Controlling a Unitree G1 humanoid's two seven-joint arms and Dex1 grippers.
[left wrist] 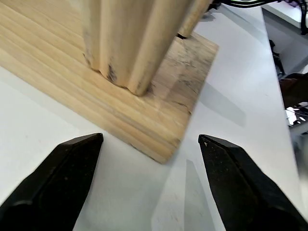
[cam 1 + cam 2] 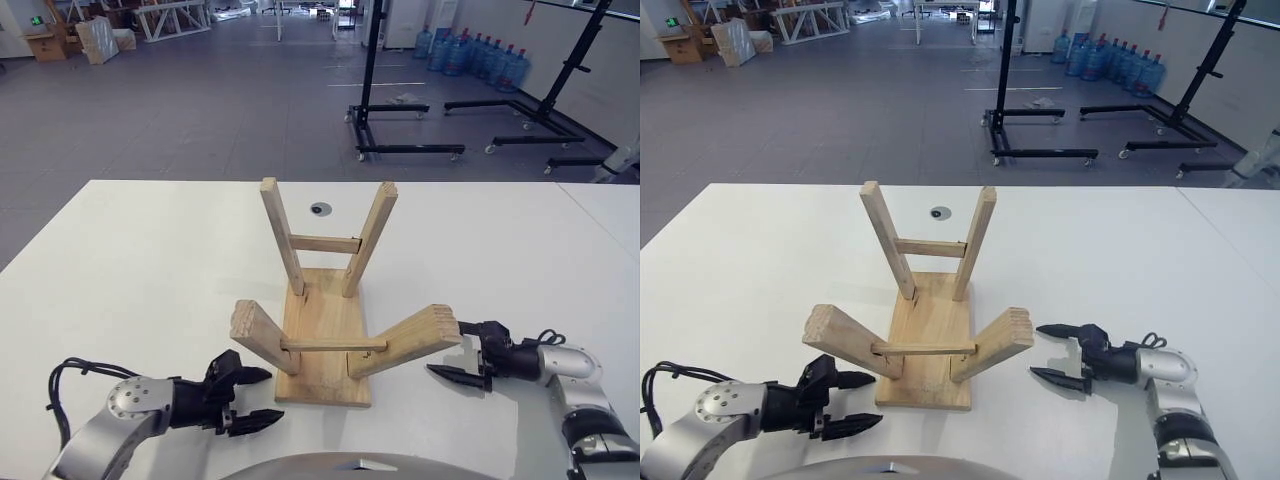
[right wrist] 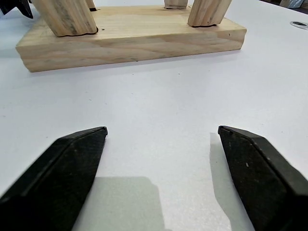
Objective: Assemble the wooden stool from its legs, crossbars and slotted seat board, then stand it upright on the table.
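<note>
Stool (image 2: 325, 300) sat upside down mid-desk, not upright. Seat board (image 2: 325, 380) lay flat on the white desk (image 2: 150, 260) with all four legs seated in it, pointing up and splayed outward.

Far pair:
- Far-left leg (image 2: 282, 235) and far-right leg (image 2: 370, 238) stood at the board's 12 o'clock end.
- Far crossbar (image 2: 325, 243) ran between them, roughly level.

Near pair:
- Near-left leg (image 2: 258, 335) and near-right leg (image 2: 410, 340) stood at the 6 o'clock end, leaning out toward 9 and 3 o'clock.
- Near crossbar (image 2: 333, 345) bridged them just above the board.

Left jaws:
- Open, holding nothing.
- Low over the desk at about 7 o'clock from the stool, just beside the near-left leg and apart from it.
- In the left wrist view the board's near corner and the base of that leg lay ahead between the two spread black tips, with no contact.

Right jaws:
- Open, holding nothing.
- At about 4 o'clock from the stool, near the top end of the near-right leg.
- The right eye view showed a gap between them.
- In the right wrist view the board's long edge lay ahead across bare desk.

Other items:
- Small round grommet (image 2: 320, 209) was set in the desk at 12 o'clock from the stool.
- Black wheeled racks (image 2: 400, 110) stood on the floor beyond the desk.
- Blue water bottles (image 2: 470, 50) stood by the back wall.
</note>
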